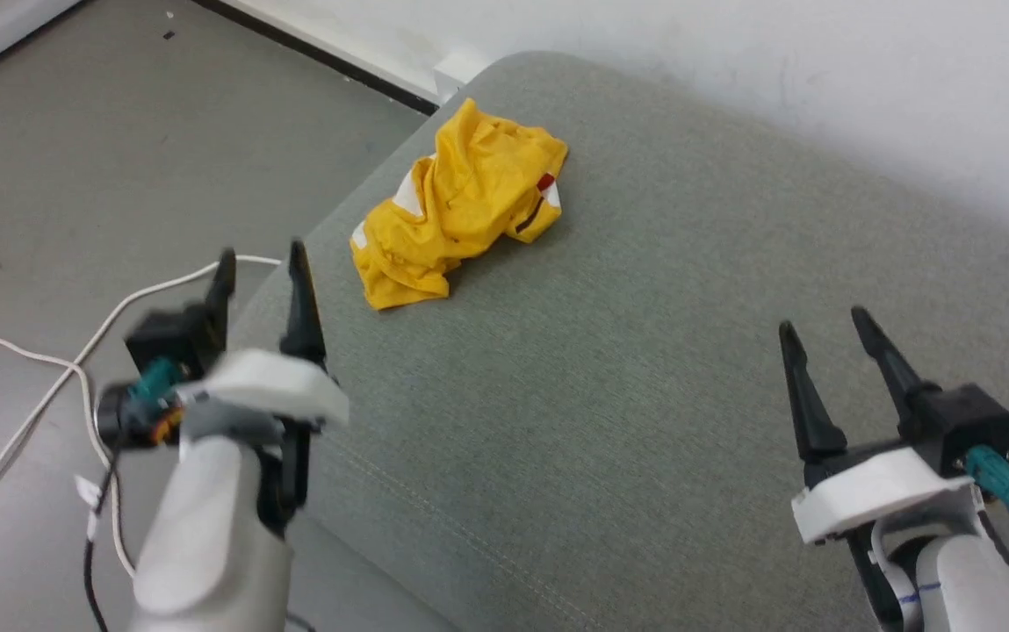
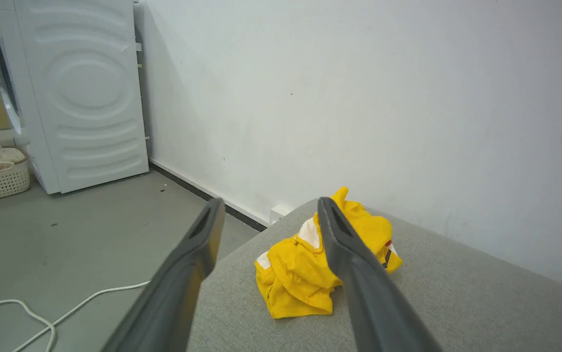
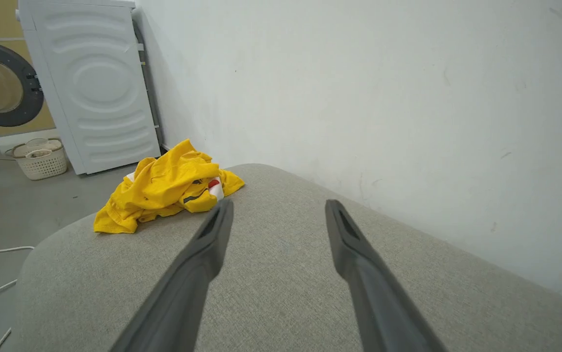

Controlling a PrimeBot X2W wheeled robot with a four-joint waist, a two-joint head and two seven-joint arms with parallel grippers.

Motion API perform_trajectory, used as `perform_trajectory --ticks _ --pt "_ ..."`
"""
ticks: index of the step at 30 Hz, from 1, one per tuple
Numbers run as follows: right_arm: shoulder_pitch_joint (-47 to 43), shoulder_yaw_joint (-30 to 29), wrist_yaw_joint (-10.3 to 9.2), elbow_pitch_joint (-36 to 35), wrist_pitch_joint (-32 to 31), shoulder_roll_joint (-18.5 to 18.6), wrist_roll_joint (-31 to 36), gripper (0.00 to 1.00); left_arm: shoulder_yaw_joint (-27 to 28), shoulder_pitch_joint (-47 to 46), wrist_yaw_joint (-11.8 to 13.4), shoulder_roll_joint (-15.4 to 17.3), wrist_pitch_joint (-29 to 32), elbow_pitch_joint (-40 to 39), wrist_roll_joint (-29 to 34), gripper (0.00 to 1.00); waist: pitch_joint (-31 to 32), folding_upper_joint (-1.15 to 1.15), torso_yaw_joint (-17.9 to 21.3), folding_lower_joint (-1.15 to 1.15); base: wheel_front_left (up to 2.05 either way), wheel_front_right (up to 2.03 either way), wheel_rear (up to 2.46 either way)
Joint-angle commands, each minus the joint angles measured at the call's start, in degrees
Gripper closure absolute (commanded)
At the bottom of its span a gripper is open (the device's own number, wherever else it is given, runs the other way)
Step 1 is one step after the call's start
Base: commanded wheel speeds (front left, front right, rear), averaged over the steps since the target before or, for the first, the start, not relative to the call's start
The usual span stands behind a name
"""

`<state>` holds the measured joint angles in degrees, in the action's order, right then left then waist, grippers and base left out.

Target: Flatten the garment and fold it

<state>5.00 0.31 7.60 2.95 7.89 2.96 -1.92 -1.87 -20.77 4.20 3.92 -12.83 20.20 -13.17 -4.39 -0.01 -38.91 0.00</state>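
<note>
Left gripper (image 1: 262, 252) nearest, hovering at the grey cushion's (image 1: 609, 412) left edge, fingers spread wide and empty, crumpled yellow garment (image 1: 460, 206) heaped beyond it near the cushion's far corner by the white wall (image 1: 820, 61), right gripper (image 1: 823, 319) well apart, fingers also spread, holding nothing

Left end effector (image 1: 262, 252) blurred, apparently spread; right end effector (image 1: 823, 319) spread, empty.
</note>
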Motion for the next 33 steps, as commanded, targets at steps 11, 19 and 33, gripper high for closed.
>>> perform_trajectory --ticks 11,19,33 --pt "6.8 0.5 -0.11 -6.6 -3.2 0.0 4.5 0.0 4.6 -23.5 -4.4 5.9 9.7 12.7 -7.4 0.0 -22.5 0.01 16.9 0.0 0.0 0.0 0.0" --pt "10.1 0.9 -0.11 -8.0 -2.5 0.3 4.2 0.0 7.5 -32.7 -5.8 13.1 25.1 20.3 -11.8 0.0 -31.0 0.01 25.4 0.0 0.0 0.0 0.0" --pt "11.5 1.6 -0.11 -3.9 1.2 0.0 1.8 0.0 9.2 -24.5 0.1 20.3 54.0 19.9 -15.3 0.56 -30.0 0.01 31.7 0.0 0.0 0.0 0.0"
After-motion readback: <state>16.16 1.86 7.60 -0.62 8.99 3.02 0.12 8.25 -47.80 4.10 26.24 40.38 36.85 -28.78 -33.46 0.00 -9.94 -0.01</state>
